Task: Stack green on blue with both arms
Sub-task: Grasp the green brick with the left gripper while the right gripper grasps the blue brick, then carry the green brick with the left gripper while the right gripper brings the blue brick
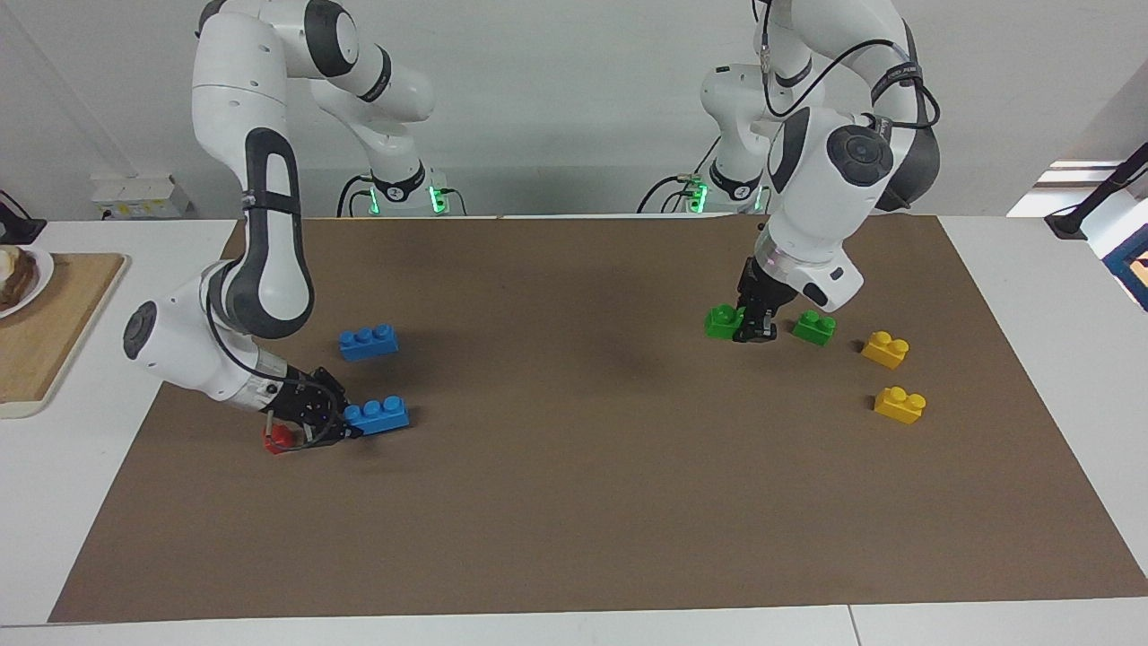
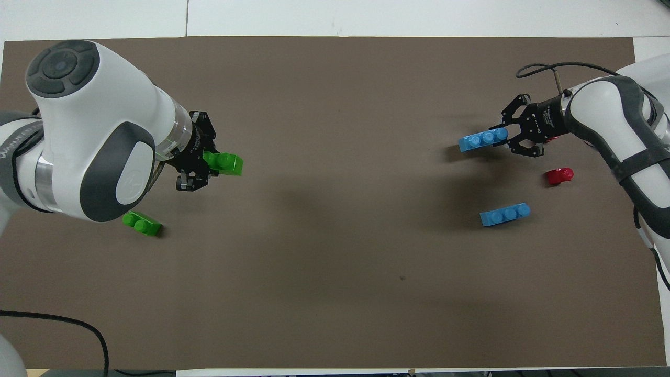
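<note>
Left gripper [image 1: 752, 330] is well above the mat [image 1: 574, 502] toward the left arm's end of the table, fingers closed on one end of a green brick [image 1: 720, 321]; the overhead view shows the rest of that brick sticking out sideways from the fingers. It's lifted off the mat. Second green brick [image 1: 813, 327] sits below the gripper, untouched, w/ two yellow bricks [image 1: 885, 349] near it, farther from the robots. Right gripper [image 1: 334, 423] is low at the right arm's end, coming in somewhat tilted, fingers closed on the end of a blue brick [image 1: 378, 415], which pokes out toward the table's middle. Small red brick [image 1: 279, 438] is right by that gripper; other blue brick [image 1: 369, 342] lies nearer the robots, apart. Handling, my read: hard hollow plastic, very light, stiff, won't crush, but smooth sides = slippery, & an end grip lets the brick swivel in the fingers. Better hold is across the flat long sides near the middle, studs left clear on blue. Green needs its underside free & square to blue's studs; pressing on takes a firm push, so blue needs bracing.
</note>
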Tool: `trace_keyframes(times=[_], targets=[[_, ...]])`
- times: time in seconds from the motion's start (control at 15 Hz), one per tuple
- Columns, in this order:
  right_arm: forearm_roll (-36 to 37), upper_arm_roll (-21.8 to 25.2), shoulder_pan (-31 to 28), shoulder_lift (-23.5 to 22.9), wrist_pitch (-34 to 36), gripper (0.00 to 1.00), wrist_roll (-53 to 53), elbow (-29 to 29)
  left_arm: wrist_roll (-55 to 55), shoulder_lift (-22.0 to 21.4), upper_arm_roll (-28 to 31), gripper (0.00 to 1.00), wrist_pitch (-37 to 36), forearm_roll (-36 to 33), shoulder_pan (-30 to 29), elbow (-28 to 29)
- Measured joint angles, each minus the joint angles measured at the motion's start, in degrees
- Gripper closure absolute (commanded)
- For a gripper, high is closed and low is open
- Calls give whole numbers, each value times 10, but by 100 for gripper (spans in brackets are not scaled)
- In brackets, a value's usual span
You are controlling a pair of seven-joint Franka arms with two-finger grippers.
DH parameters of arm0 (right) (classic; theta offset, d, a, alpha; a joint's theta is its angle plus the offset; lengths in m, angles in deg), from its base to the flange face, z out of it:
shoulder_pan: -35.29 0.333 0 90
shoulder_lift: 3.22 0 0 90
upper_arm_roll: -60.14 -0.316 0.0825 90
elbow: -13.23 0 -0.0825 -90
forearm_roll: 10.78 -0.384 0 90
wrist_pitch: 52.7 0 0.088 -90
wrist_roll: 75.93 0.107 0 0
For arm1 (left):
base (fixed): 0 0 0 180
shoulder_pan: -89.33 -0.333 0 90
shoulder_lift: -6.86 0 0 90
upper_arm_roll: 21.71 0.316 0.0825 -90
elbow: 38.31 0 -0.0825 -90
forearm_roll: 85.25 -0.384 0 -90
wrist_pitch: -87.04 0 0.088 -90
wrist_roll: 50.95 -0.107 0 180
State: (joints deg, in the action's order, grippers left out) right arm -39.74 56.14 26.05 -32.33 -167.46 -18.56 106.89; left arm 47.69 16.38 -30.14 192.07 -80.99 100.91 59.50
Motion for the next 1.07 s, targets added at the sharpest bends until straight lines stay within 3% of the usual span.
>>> trace_keyframes(times=[0.4, 0.8, 1.07], targets=[[-42, -2, 98, 4, -10, 100, 109, -26, 12, 0, 1, 100, 0, 0, 0, 0], [-47, -4, 237, 9, -96, 100, 304, -29, 36, 0, 0, 100, 0, -2, 3, 0], [-47, -4, 273, 9, -105, 100, 374, -27, 83, -1, -1, 100, 0, -7, 24, -1]])
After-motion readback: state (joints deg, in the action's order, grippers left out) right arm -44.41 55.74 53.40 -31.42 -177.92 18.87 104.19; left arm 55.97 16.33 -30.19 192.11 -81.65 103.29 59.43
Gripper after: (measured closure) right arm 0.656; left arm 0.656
